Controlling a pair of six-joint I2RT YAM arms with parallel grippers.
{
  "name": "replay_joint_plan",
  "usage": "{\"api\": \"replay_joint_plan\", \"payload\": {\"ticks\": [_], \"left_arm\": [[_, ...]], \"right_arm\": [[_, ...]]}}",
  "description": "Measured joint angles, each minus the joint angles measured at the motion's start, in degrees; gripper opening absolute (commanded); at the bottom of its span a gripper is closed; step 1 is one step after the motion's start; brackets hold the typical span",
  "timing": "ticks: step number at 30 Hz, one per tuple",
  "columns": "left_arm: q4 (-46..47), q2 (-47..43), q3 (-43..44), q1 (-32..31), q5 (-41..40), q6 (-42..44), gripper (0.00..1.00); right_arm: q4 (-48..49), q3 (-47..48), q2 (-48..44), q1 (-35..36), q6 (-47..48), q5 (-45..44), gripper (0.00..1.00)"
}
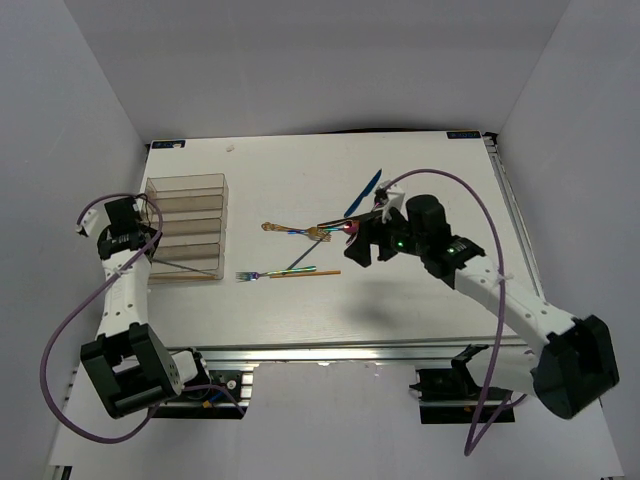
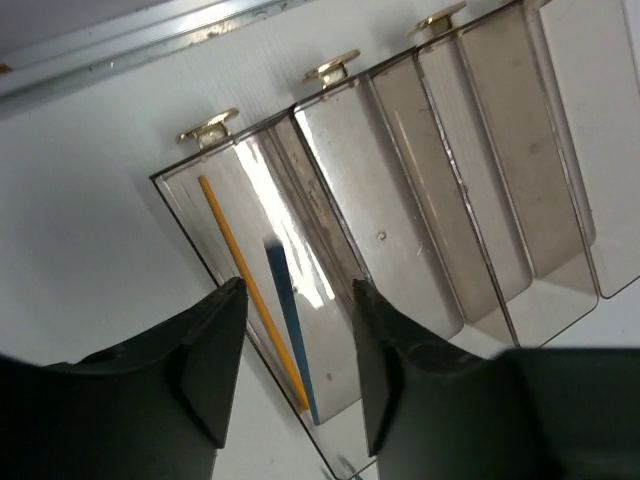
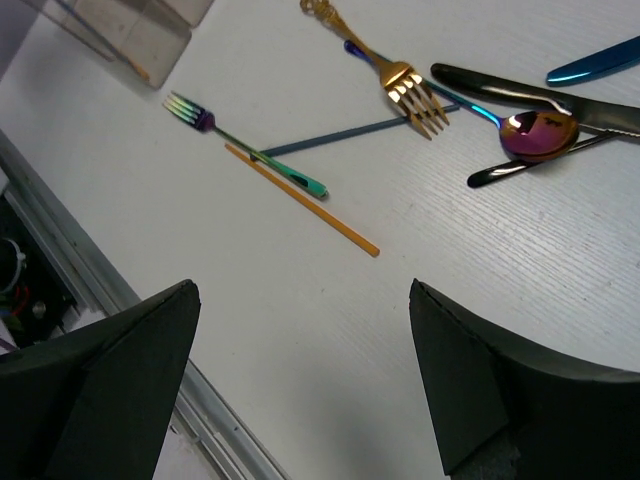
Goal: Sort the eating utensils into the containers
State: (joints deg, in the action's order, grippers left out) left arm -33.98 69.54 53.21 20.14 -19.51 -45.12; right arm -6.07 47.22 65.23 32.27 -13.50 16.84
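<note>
early days: a thin orange stick and a thin slate-blue stick lie in the clear brownish plastic organiser end slot below the left gripper, jaws parted and empty, while the right gripper hangs spread wide over the iridescent rainbow metal fork, gold metal fork and other cutlery left on the white table.

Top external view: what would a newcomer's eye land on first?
The tangle of shiny cutlery at mid-table: a gold metal fork, a rainbow-tinted metal fork and a purple-gleaming spoon, beside the wide-open right hand. Next, the clear brownish plastic organiser at the left, an orange stick and a blue stick lying in its nearest compartment under the open left hand.
</note>
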Motion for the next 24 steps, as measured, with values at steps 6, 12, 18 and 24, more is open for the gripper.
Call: {"api": "replay_joint_plan", "payload": {"ticks": [6,12,18,24], "left_arm": [[-0.52,-3.85,-1.88,0.0,1.22,-0.17,0.92],[-2.8,-11.76,-0.68,0.0,1.49,1.84,0.98],[-1.92,-19.5,-0.2,0.0,6.71,7.74,0.98],[-0.26,-25.22,-2.86,0.0,10.45,11.76,0.98]], "right_arm": [[-4.02,9.38,17.27,8.63,10.19,-2.91,0.89],[-8.94,17.09,33.05,17.14,22.05,-9.51,0.77],[-13.14,20.79,41.05,16.72,28.46,-12.04,0.55],[-13.22,22.03,43.04,17.25,31.63,-11.91,0.35]]}}
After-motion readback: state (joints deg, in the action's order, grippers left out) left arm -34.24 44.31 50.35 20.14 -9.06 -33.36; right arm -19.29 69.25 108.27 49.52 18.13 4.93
